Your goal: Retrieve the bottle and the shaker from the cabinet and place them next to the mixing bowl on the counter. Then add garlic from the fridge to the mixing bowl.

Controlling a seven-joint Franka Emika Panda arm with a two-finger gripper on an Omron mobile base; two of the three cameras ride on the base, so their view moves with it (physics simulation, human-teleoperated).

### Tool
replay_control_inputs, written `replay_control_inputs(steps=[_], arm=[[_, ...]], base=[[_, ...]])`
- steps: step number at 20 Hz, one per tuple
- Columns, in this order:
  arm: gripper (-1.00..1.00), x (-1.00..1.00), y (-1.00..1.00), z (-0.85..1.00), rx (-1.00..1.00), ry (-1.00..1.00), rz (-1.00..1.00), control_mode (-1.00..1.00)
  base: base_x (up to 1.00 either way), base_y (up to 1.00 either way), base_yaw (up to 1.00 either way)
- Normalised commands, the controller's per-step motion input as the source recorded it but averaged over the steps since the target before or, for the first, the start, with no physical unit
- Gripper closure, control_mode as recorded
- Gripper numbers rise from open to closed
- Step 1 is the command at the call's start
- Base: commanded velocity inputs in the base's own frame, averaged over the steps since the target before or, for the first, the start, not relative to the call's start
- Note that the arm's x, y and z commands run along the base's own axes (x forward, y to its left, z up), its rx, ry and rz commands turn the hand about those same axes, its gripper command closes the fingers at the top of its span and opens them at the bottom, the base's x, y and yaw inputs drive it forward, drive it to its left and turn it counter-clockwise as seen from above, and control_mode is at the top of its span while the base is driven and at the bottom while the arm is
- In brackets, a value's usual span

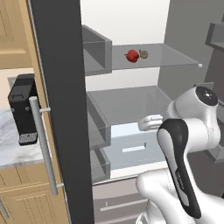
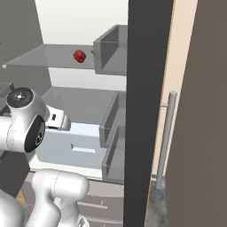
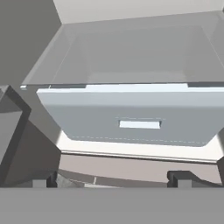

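Open fridge (image 1: 131, 105), pale inside, grey shelves, dark door (image 1: 61, 109) swung left. Far upper shelf: small tan lump, perhaps garlic (image 1: 143, 54), beside a red item (image 1: 132, 56). Hand (image 3: 113, 178) spread wide, empty.

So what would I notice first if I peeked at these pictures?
Probably the fridge, standing wide open with its pale inside and grey shelves. A little red thing sits alone on the upper glass shelf, with a small brownish thing beside it. The robot's claw hangs open before the pale drawer lower down.
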Motion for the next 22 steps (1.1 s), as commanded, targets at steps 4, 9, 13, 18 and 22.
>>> replay_control_inputs(steps=[4, 9, 13, 18, 22], arm=[[-1.00, 0.00, 0.00, 0.00, 0.00, 0.00, 0.00, 1.00], [-1.00, 0.00, 0.00, 0.00, 0.00, 0.00, 0.00, 1.00], [-1.00, 0.00, 0.00, 0.00, 0.00, 0.00, 0.00, 1.00], [-1.00, 0.00, 0.00, 0.00, 0.00, 0.00, 0.00, 1.00], [-1.00, 0.00, 0.00, 0.00, 0.00, 0.00, 0.00, 1.00]], base=[[0.38, -0.40, -0.09], [0.57, -0.01, -0.08], [0.30, 0.00, -0.05], [0.00, 0.00, 0.00], [0.00, 0.00, 0.00]])
